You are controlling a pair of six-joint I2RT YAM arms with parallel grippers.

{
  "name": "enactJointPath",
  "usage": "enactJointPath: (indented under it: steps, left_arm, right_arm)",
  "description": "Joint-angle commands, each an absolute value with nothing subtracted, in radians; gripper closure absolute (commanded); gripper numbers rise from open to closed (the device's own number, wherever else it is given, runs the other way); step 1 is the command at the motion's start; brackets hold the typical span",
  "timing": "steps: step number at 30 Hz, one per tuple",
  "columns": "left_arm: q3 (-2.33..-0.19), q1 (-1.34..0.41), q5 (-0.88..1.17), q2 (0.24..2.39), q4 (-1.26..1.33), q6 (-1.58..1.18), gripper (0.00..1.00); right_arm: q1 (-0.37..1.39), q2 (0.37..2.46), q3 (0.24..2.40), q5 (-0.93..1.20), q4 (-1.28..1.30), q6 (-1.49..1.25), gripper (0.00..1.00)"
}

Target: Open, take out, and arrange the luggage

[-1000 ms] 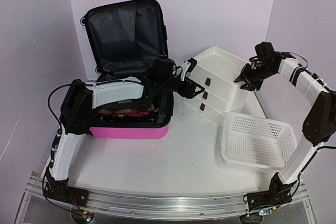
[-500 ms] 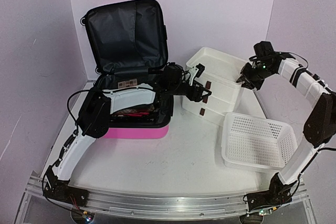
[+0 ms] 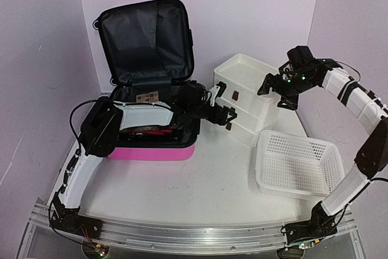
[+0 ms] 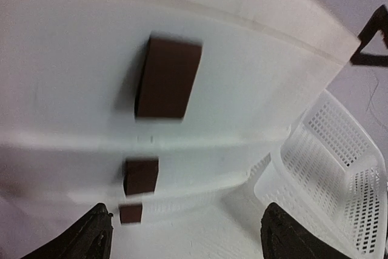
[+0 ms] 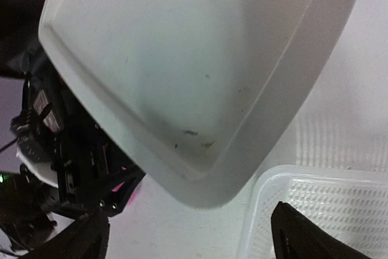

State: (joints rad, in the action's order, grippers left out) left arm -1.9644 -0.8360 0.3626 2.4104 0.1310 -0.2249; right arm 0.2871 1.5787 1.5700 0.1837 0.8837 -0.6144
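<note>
My left end effector (image 3: 227, 116) stood with fingers apart, facing the front of the white drawer stack (image 3: 245, 70). My right end effector (image 3: 273, 94), also spread wide, hung over that stack. The pink luggage (image 3: 151, 151) lay open at the far left of the table (image 3: 200, 195).

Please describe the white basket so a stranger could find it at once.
Look at the right side of the table, near the white drawer stack. The basket sits in front of it, low and rectangular. Unlike the solid drawers, its walls are full of holes.
</note>
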Motion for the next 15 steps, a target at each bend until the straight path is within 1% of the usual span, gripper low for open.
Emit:
enactJointPath:
  steps: [1, 5, 9, 12, 15]
  left_arm:
    - [-1.764, -0.841, 0.367, 2.168, 0.177, -0.261, 0.14]
    - [-1.580, -0.840, 0.362, 1.993, 0.176, -0.266, 0.11]
    - [-1.468, -0.841, 0.374, 1.877, 0.176, -0.308, 0.10]
    - [-1.427, -0.841, 0.392, 1.846, 0.176, -0.366, 0.09]
    - [-1.417, -0.842, 0.413, 1.848, 0.176, -0.412, 0.09]
  right_arm:
    - [0.280, 1.455, 1.602, 0.121, 1.061, -0.363, 0.02]
    - [0.290, 1.378, 1.472, 0.031, 1.158, -0.312, 0.02]
    - [0.362, 1.334, 1.295, 0.061, 1.145, -0.332, 0.02]
    - [0.456, 1.362, 1.218, 0.038, 1.088, -0.360, 0.02]
    - [0.537, 1.454, 1.209, -0.045, 1.082, -0.370, 0.02]
